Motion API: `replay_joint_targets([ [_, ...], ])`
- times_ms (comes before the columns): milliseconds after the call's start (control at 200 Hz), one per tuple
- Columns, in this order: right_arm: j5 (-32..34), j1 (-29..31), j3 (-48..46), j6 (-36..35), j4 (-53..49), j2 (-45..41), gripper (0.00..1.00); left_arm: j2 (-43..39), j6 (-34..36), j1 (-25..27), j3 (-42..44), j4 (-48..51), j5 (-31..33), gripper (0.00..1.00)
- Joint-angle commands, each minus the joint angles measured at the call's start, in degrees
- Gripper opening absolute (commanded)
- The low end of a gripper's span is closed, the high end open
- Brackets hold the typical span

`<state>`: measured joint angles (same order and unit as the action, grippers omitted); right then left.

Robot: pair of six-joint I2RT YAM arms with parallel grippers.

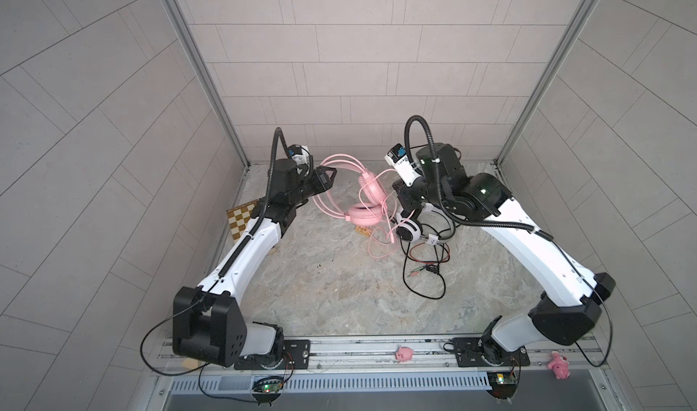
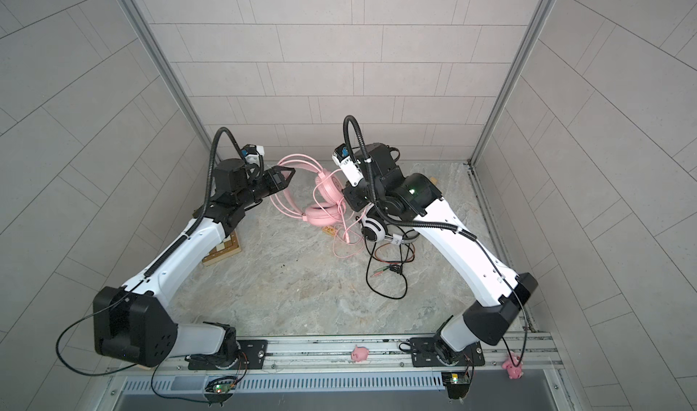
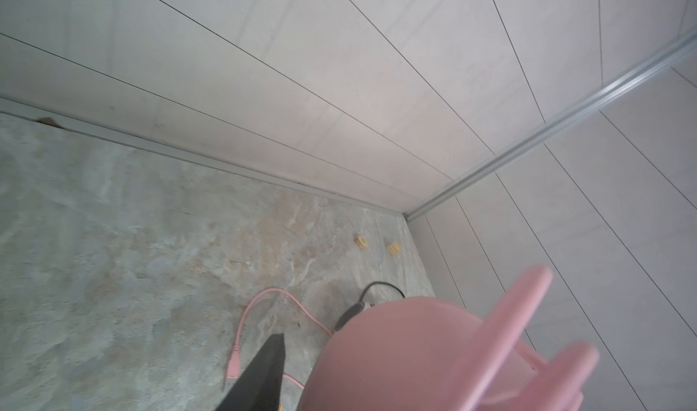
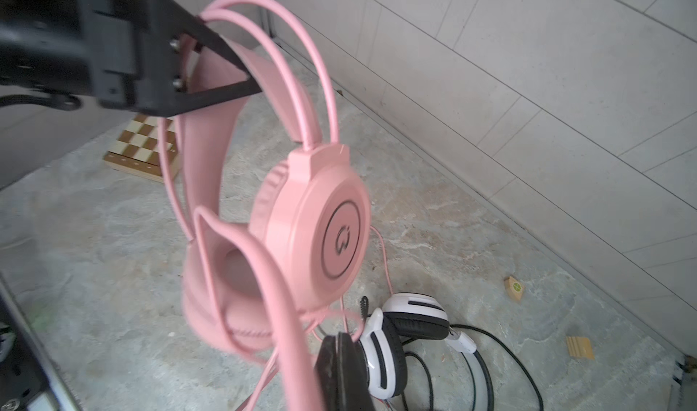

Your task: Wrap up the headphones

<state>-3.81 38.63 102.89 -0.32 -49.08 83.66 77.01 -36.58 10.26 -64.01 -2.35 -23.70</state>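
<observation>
The left gripper is clamped on the headband of the pink headset, holding it up above the stone-patterned bench. The right gripper is pressed together, pinching the pink cable, which loops up from the headset. The white-and-black headset lies on the bench just beneath, its thin black cable loose nearby.

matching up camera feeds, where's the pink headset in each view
Top view: pink headset near the picture's centre.
Top view: a little left of centre.
Left wrist: blurred pink bulk close to the lens.
Right wrist: large, filling the middle.
Shared landmark: chessboard, absent from left wrist.
</observation>
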Motion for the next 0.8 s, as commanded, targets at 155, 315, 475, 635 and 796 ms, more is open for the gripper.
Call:
replay_joint_targets([
  [155,-12.3,0.4,-18.6,9.9,7.6,-9.8,0.0,-7.6,-15.5,-7.8,5.6,-14.8,10.2,0.0],
  [315,-7.3,1.1,-25.5,9.2,5.9,-8.5,0.0,-8.0,-17.0,-10.9,2.3,-13.3,10.8,0.0],
  [475,-4.5,-3.2,-29.9,10.3,6.4,-8.5,0.0,-7.3,-22.7,-14.1,-1.1,-12.5,3.3,0.0],
  [635,-4.3,-14.3,-28.0,13.8,6.1,-7.7,0.0,-3.3,-19.0,-14.1,-11.5,-3.5,-15.1,0.0],
  [796,-4.3,-24.0,-21.5,15.7,6.4,-7.1,0.0,0.2,4.8,-14.3,-23.1,32.6,-13.5,0.0],
])
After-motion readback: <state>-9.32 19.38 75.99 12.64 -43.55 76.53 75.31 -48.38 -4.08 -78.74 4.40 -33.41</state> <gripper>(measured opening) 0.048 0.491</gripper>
